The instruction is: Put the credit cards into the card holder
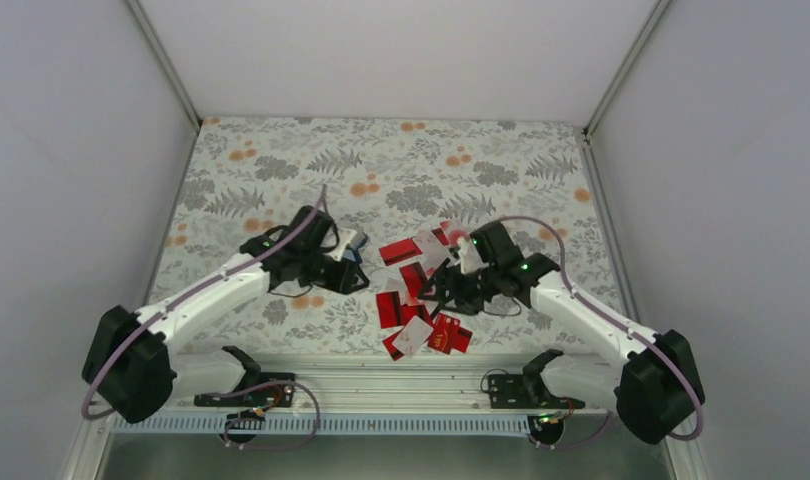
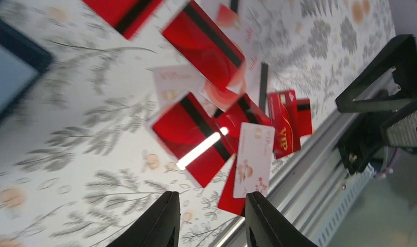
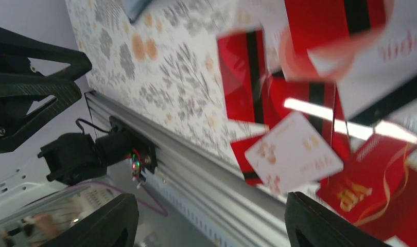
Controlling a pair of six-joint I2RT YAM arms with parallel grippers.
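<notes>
Several credit cards, mostly red with black stripes and a few white, lie in a loose overlapping pile near the table's front middle. They also show in the left wrist view and the right wrist view. The card holder lies open left of the pile, with a navy edge and a lighter blue inside; a corner of it shows in the right wrist view. My left gripper is open and empty between holder and pile. My right gripper is open wide and empty over the pile's near right side.
A floral cloth covers the table. An aluminium rail runs along the near edge, close in front of the nearest cards. White walls close the left, right and back. The black arm mounts sit on the rail.
</notes>
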